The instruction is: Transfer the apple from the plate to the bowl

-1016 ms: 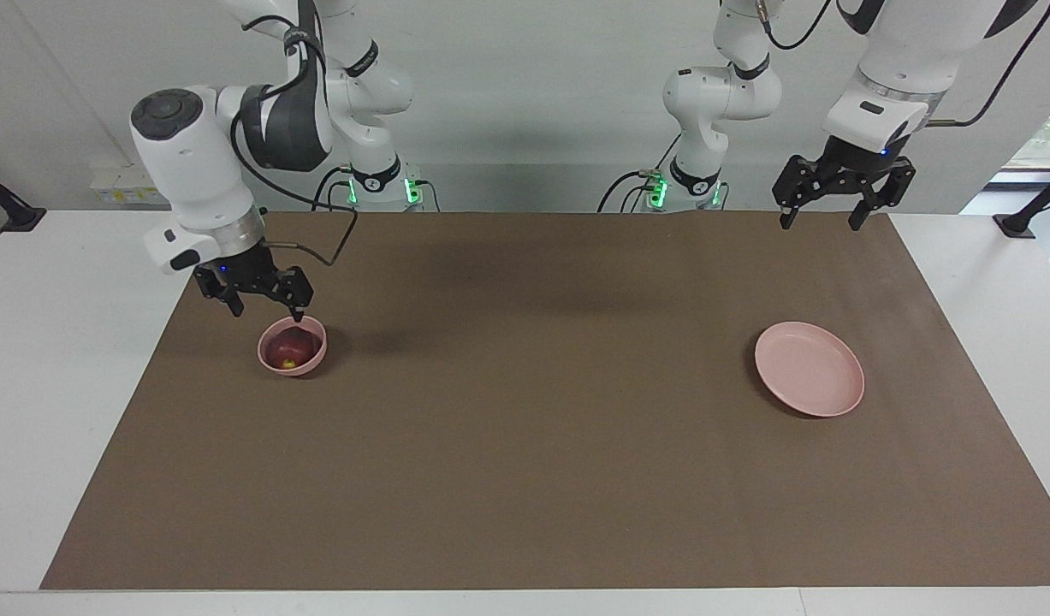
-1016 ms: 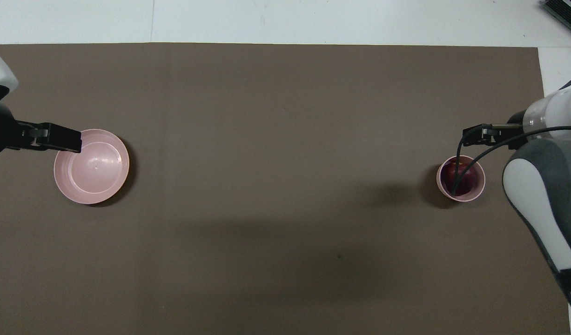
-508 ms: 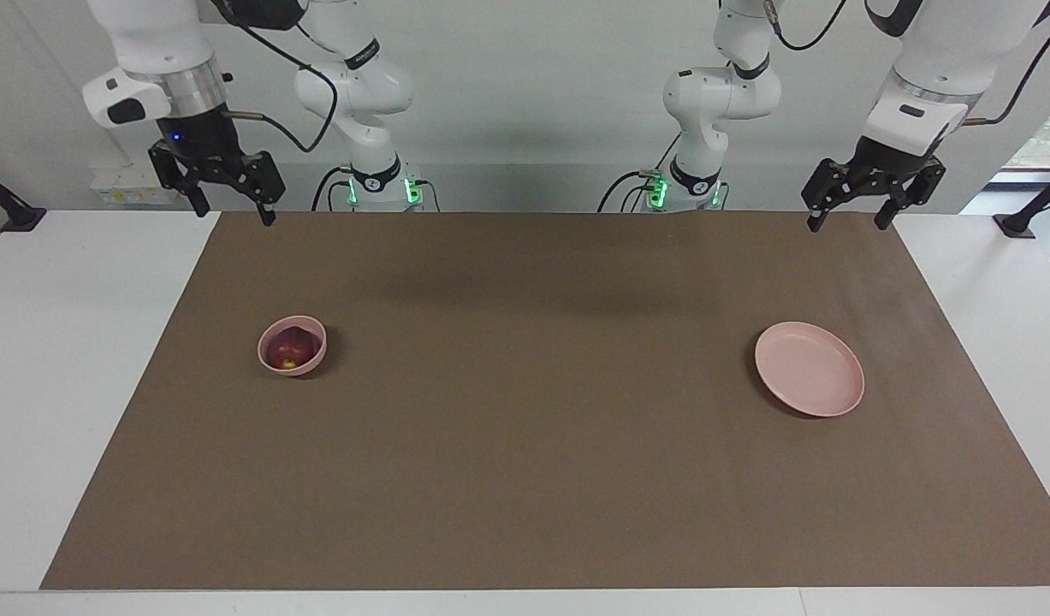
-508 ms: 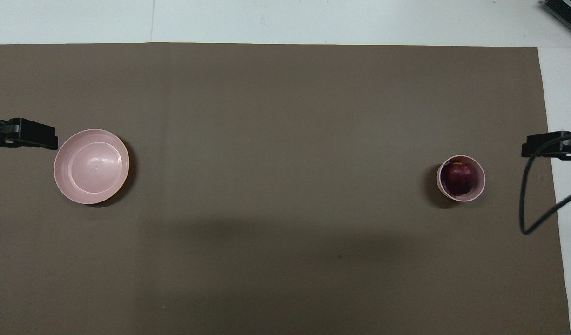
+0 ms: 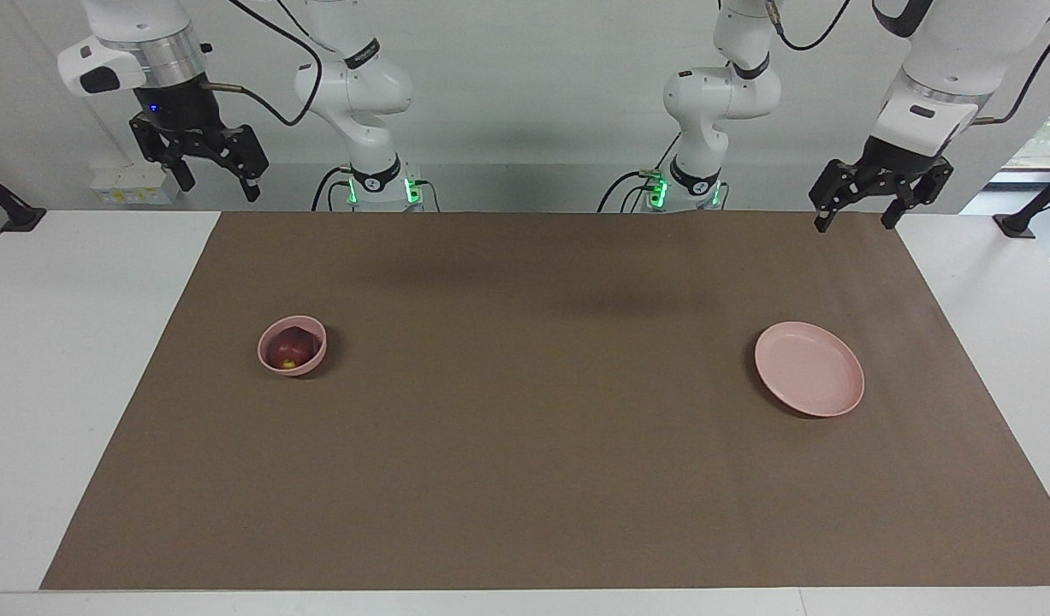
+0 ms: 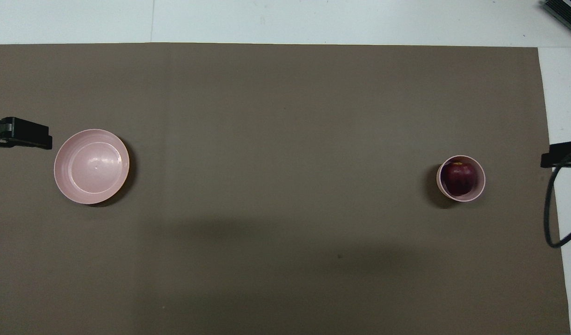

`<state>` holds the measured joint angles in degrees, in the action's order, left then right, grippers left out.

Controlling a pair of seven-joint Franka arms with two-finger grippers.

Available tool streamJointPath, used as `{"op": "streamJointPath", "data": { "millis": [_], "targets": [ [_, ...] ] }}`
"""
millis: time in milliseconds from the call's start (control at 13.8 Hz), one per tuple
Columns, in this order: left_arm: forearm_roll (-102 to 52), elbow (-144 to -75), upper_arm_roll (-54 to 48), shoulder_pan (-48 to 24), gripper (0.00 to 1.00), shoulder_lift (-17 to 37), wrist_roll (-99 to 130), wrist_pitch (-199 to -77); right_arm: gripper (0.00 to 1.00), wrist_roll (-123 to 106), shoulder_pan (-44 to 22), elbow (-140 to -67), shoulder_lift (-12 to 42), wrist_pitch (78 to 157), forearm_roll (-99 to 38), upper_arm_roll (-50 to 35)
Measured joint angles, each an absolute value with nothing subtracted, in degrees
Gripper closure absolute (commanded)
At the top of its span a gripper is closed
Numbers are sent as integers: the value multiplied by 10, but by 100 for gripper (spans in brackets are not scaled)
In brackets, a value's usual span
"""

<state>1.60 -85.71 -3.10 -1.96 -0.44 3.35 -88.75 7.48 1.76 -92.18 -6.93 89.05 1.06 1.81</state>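
The dark red apple (image 5: 289, 349) (image 6: 458, 178) lies inside the small pink bowl (image 5: 309, 365) (image 6: 482, 184), toward the right arm's end of the table. The wide pink plate (image 5: 809, 369) (image 6: 90, 166) sits bare toward the left arm's end. My right gripper (image 5: 219, 186) (image 6: 562, 159) hangs open and empty, high over the table's right edge. My left gripper (image 5: 854, 224) (image 6: 20, 138) is also open and empty, raised over the mat's left edge beside the plate, and this arm waits.
A brown mat (image 5: 525, 445) covers most of the white table (image 5: 71, 342). The two arm bases (image 5: 379, 188) stand at the robots' edge of the mat. A black cable (image 6: 550, 209) loops from the right arm over the table's end.
My right gripper has risen from just above the bowl and pulled back high toward its end of the table. The apple stays in the bowl. My left gripper drifted slightly outward.
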Motion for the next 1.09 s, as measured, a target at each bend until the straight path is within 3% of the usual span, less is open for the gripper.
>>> {"op": "streamJointPath", "data": {
  "millis": [218,508,1089],
  "targets": [
    [16,-857,-31,-20,0,-4,33,-887,0,75,17,-925,-69,883,-2,21],
    [16,-857,-31,-20,0,-4,33,-887,0,71,-38,-926,-68,883,-3,80],
    [16,-857,-31,-20,0,-4,33,-887,0,55,-25,-907,-55,849,-2,69]
  ]
}}
